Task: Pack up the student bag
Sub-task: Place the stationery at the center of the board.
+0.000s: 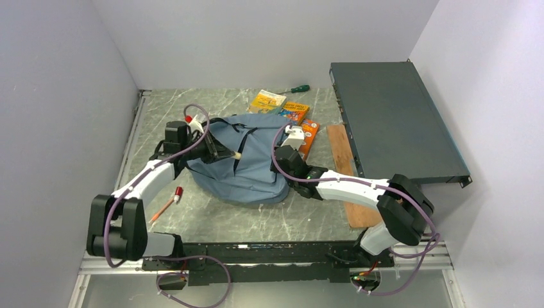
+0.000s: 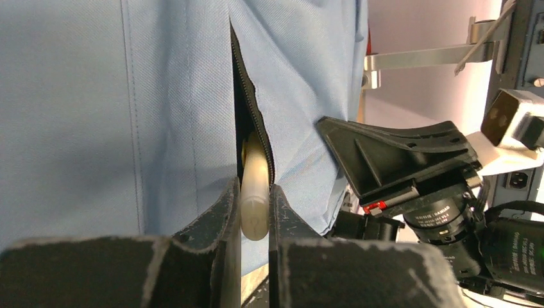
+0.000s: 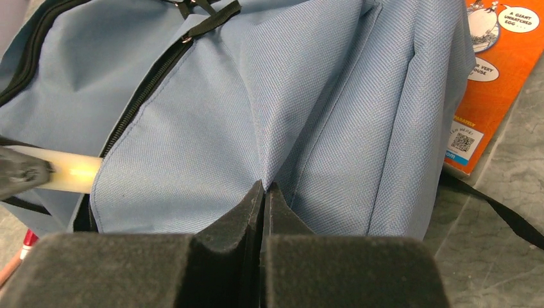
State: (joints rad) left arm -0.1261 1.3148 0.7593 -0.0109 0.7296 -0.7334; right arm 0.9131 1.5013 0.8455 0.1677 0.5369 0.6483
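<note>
The student bag (image 1: pixel 247 163), soft grey-blue fabric, lies flat in the middle of the table. Its black zip opening (image 2: pixel 247 115) gapes a little. My left gripper (image 2: pixel 254 192) is shut on a cream-coloured round stick (image 2: pixel 255 205), whose far end sits inside that zip opening. From above, the left gripper (image 1: pixel 226 154) is at the bag's left side. My right gripper (image 3: pixel 264 186) is shut on a puckered fold of the bag's fabric (image 3: pixel 212 115), and the stick (image 3: pixel 70 172) shows at the left. In the top view the right gripper (image 1: pixel 280 156) rests on the bag's right part.
Behind the bag lie a yellow book (image 1: pixel 267 101), two orange books (image 1: pixel 294 112) (image 1: pixel 308 136) and a green-handled screwdriver (image 1: pixel 296 88). A wooden board (image 1: pixel 349 173) and a flat dark grey metal box (image 1: pixel 391 122) are on the right. A red-capped pencil (image 1: pixel 168 202) lies near the left arm.
</note>
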